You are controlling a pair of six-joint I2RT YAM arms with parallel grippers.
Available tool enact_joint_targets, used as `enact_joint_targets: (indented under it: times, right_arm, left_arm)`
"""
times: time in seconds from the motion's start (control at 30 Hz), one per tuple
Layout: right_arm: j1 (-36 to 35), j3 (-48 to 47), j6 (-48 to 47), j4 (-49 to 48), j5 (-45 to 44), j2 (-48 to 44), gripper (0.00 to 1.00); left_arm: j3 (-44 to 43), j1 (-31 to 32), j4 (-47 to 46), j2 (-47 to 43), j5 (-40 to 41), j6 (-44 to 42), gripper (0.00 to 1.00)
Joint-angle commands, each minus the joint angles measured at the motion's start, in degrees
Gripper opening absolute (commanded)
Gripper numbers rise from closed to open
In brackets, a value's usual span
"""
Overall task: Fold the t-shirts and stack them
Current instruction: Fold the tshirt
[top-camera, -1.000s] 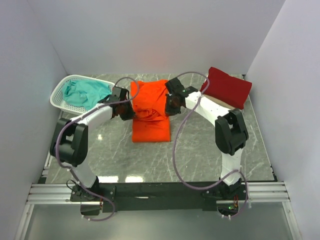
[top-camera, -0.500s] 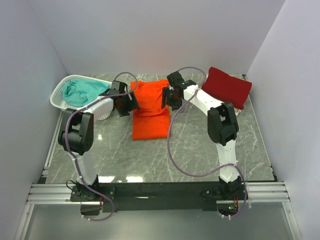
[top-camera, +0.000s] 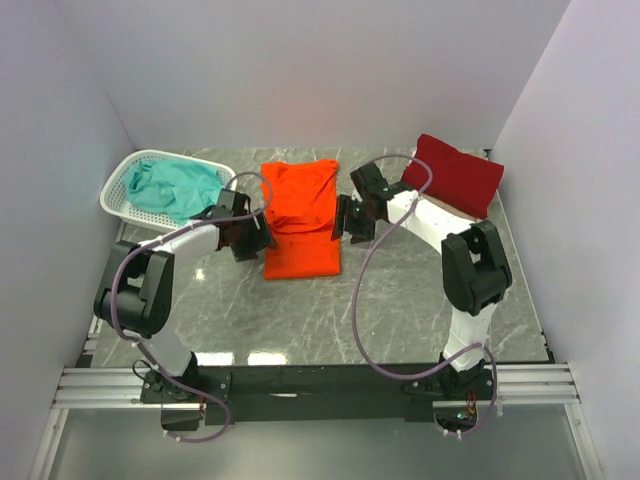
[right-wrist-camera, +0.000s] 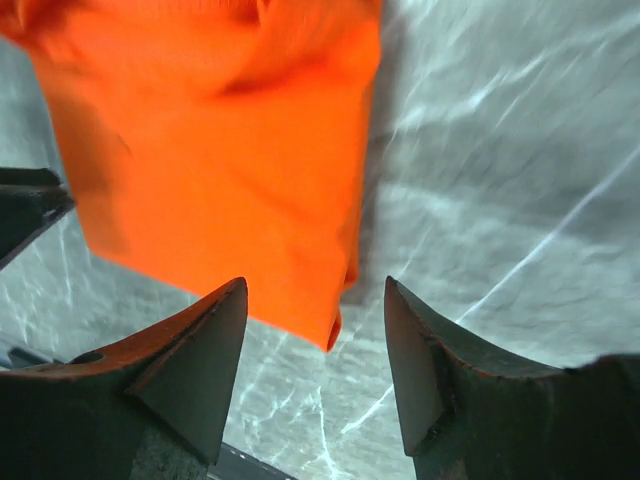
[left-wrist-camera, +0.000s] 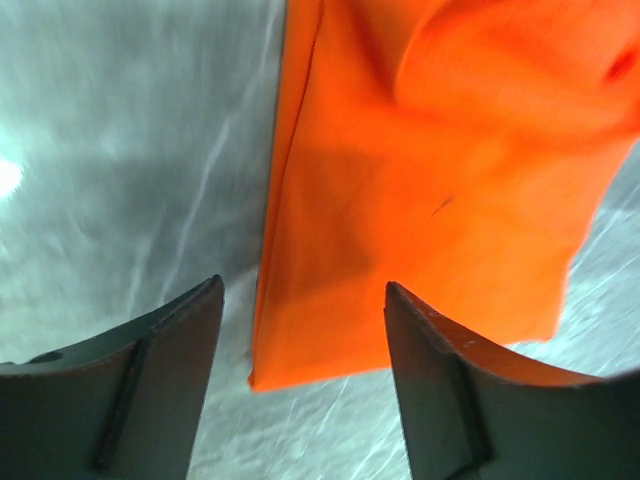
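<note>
Orange t-shirt (top-camera: 300,220): folded flat, mid-table, not yet stacked. Dark red t-shirt (top-camera: 455,175): folded, far right. Teal t-shirt (top-camera: 175,185): crumpled in white lattice basket (top-camera: 112,190), apparently still to fold. Left gripper (left-wrist-camera: 302,288), right gripper (right-wrist-camera: 315,285): both spread, empty, flanking the orange shirt's near edge.

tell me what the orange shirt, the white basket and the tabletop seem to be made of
Orange t-shirt: soft matte cloth; it creases and folds.
White basket: probably plastic, judging by its moulded lattice wall.
Tabletop: glossy grey marble look, with pale veins and light reflections; real stone or laminate, cannot tell.
</note>
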State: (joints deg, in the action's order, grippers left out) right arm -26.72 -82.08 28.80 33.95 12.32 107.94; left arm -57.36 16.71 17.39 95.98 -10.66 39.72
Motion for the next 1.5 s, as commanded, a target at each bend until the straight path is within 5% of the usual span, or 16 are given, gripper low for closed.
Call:
enact_joint_targets:
  times: [0.0, 0.43, 1.13, 1.47]
  right_arm:
    - [-2.01, 6.21, 2.31, -5.47, 3.24, -4.49, 0.63]
    - [-4.57, 12.03, 4.07, -7.23, 5.26, -2.74, 0.46]
    - [-6.59, 15.46, 6.27, -6.27, 2.98, -0.19, 0.4]
    - [-6.85, 16.87, 6.19, -10.22, 2.89, 0.51, 0.33]
  left_arm:
    - [3.22, 1.83, -1.83, -2.99, -0.6, 0.44, 0.7]
    - [8.23, 4.21, 0.01, -3.52, 2.22, 2.02, 0.62]
    - [10.96, 6.41, 3.36, -4.58, 3.36, 3.87, 0.48]
    - [12.8, 6.58, -2.27, -2.3, -0.68, 4.4, 0.22]
